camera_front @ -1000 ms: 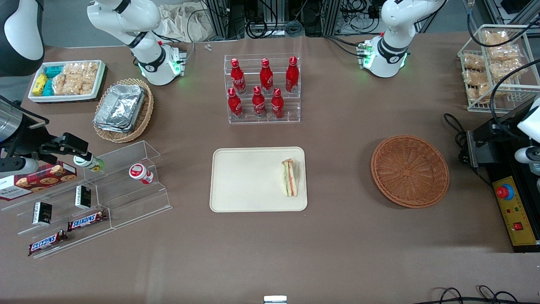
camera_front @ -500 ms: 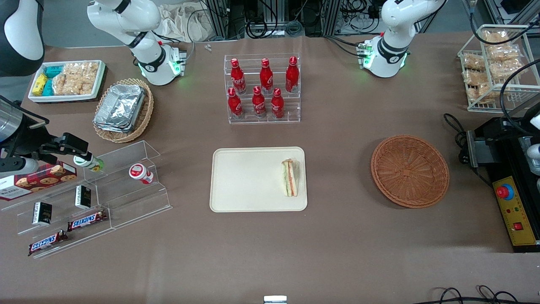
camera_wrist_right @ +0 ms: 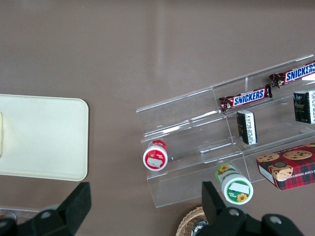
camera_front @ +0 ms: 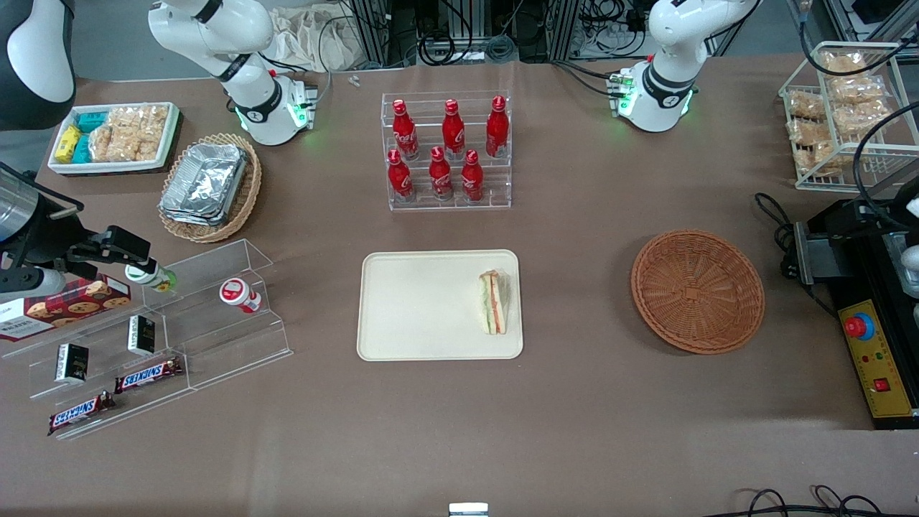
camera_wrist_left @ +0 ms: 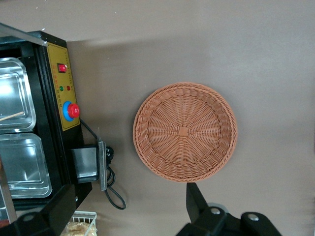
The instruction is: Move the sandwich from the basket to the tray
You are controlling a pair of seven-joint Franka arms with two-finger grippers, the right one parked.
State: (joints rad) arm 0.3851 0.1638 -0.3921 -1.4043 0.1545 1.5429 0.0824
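- Tray (camera_front: 402,309): cream and rectangular, it lies flat on the brown counter (camera_front: 589,431) at the middle of the front frame.
- Sandwich (camera_front: 492,303): the wrapped wedge rests inside the tray, along the short rim that faces the basket. Its striped filling edge faces up. Nothing touches it.
- Basket (camera_front: 698,291): the round reddish-brown wicker basket stands well apart from the tray, toward the working arm's end of the counter. Its woven floor is bare in both the front and the left wrist view.
- Tool (camera_wrist_left: 130,199): it hangs high above the counter just beside the basket, between the basket and the black control box (camera_front: 879,359). Its fingers are spread wide and hold nothing.
- Step in hand: judging by how things lie, the transfer looks complete, with the sandwich delivered and let go, and the arm is at the clearing-off stage.
- Next move: probably only bringing the arm to rest away from tray and basket, keeping it high enough not to catch the basket rim or the control box cables.
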